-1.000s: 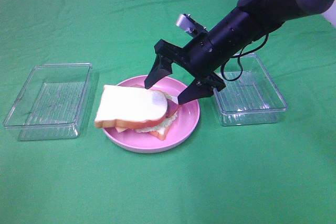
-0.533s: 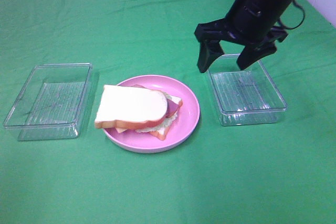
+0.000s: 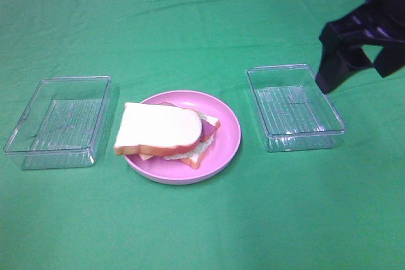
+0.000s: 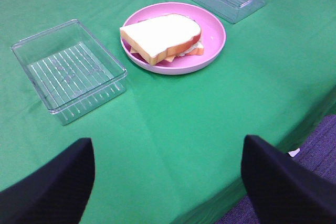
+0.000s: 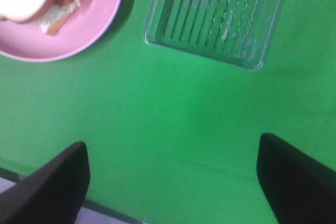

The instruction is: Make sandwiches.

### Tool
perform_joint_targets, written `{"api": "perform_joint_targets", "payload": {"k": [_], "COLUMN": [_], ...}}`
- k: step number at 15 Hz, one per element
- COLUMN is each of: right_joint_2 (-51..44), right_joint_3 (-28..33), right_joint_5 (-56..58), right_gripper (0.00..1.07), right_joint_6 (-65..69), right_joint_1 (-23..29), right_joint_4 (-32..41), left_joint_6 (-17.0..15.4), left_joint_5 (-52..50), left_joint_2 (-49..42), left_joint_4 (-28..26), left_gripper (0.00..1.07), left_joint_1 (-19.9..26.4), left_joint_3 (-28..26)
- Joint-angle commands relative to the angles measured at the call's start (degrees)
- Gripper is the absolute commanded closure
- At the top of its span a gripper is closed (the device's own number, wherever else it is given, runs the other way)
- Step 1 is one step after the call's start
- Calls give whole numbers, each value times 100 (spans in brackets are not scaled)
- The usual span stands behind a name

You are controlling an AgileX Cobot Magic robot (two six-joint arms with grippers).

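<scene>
Sandwich (image 3: 168, 132) assembled on plate (image 3: 228, 140); both trays empty. Right gripper (image 3: 357, 55), at 2 o'clock, fingers wide, empty. Left gripper (image 4: 168, 182) out of the high view, fingers part open, empty. Judged: stacking complete; only retreat remains.

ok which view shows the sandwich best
The exterior high view: the whole sandwich sits unobstructed on the pink plate, with lettuce and bacon visible at its edge. The left wrist view shows it whole but farther off; the right wrist view catches only a cropped corner.
</scene>
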Motion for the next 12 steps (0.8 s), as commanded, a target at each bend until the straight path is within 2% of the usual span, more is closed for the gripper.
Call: {"api": "perform_joint_targets", "payload": {"k": [1, 3, 4, 8, 12], "right_joint_2": [-997, -1960, -2962, -4738, -6240], "right_joint_3": [911, 1707, 2435, 3358, 3604], "right_joint_5": [74, 92, 178, 183, 80], "right_gripper": [26, 26, 26, 26, 27], "right_joint_6": [34, 34, -11, -350, -539], "right_joint_1": [-11, -11, -11, -6, 11], "right_joint_4": [-160, -195, -201, -195, -86], "left_joint_6": [11, 97, 138, 143, 149], "left_joint_5": [-52, -52, -52, -52, -52], "left_joint_2": [-120, -120, -120, -120, -120], "left_joint_4": [-17, -40, -52, -52, -57], "left_gripper": [33, 33, 33, 33, 33], "left_joint_1": [-11, -11, -11, -11, -11], "left_joint_3": [11, 11, 11, 11, 11]}}
